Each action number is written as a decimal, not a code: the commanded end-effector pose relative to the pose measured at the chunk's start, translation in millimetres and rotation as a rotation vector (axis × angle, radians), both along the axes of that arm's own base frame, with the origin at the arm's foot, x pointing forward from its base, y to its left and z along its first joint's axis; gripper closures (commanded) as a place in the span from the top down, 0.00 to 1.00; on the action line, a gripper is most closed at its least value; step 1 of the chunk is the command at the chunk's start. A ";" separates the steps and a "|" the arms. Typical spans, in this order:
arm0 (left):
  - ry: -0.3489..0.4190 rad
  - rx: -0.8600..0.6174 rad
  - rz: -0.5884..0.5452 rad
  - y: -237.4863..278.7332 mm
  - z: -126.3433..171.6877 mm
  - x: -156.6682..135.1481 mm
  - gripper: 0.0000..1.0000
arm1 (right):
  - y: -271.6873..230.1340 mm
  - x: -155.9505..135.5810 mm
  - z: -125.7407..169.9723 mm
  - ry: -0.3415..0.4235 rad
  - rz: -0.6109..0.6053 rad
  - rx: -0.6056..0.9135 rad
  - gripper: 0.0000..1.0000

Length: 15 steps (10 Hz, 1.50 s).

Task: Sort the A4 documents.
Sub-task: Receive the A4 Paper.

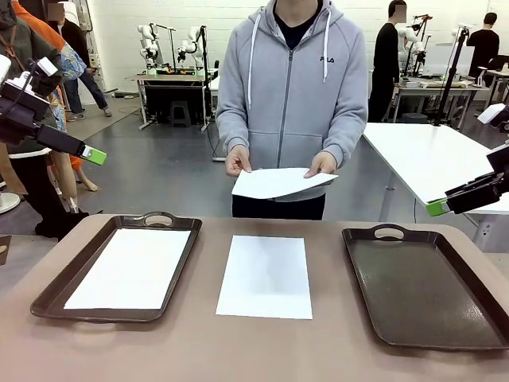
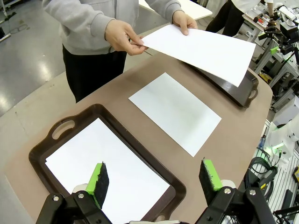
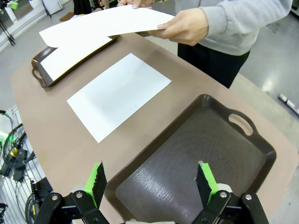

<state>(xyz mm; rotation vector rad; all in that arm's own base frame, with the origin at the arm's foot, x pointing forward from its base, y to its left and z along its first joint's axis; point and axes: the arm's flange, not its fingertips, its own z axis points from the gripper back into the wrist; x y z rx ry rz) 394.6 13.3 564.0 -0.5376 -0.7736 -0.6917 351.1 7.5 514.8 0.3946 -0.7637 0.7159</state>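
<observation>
Left gripper hovers apart from trayed document.

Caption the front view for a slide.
Person holds paper; middle sheet lies on table between empty right tray and filled left tray.

Glossy grey floor, white back wall, 1 white table at right.

First document in left tray; second document on table left of right tray; third document behind.
</observation>
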 end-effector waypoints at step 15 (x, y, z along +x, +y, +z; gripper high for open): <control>-0.003 0.000 -0.001 0.6 -0.3 0.2 1.00 | 0.0 1.1 -2.0 0.003 0.011 0.015 1.00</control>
